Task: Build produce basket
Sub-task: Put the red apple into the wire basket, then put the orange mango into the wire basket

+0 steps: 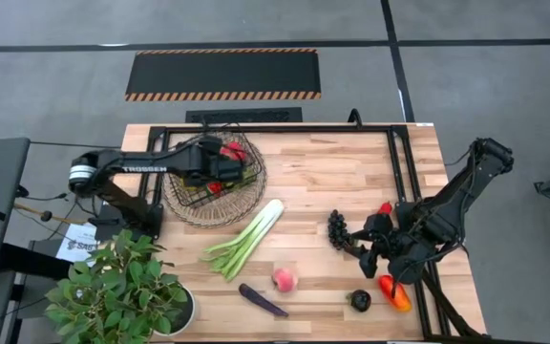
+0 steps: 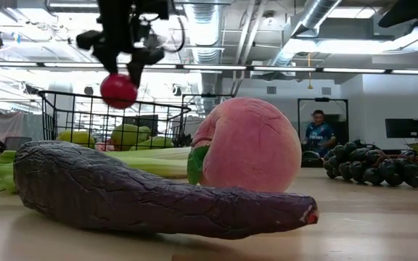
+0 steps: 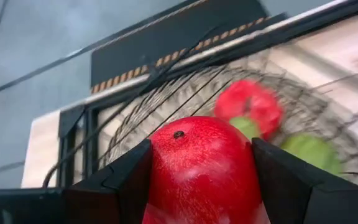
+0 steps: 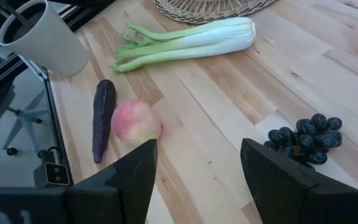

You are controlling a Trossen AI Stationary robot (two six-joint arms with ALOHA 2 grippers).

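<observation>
The left pincer point(image 3: 197, 180) hangs above the basket point(image 1: 220, 196), its fingers clamped on a red apple point(image 3: 201, 168); pears and another red fruit lie inside; the right pincer point(image 4: 197, 180) hovers open and empty over the table point(image 1: 351, 172), near the grapes point(image 4: 303, 137), peach point(image 4: 135, 122), aubergine point(image 4: 102, 118) and celery point(image 4: 185, 38).

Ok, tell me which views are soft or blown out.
Low view: ceiling lights glare white, and the aubergine up close is slightly soft. Left wrist view: the red apple is sharp, the basket behind it smeared. Right wrist view: celery and peach read clearly. High view: evenly lit.
</observation>
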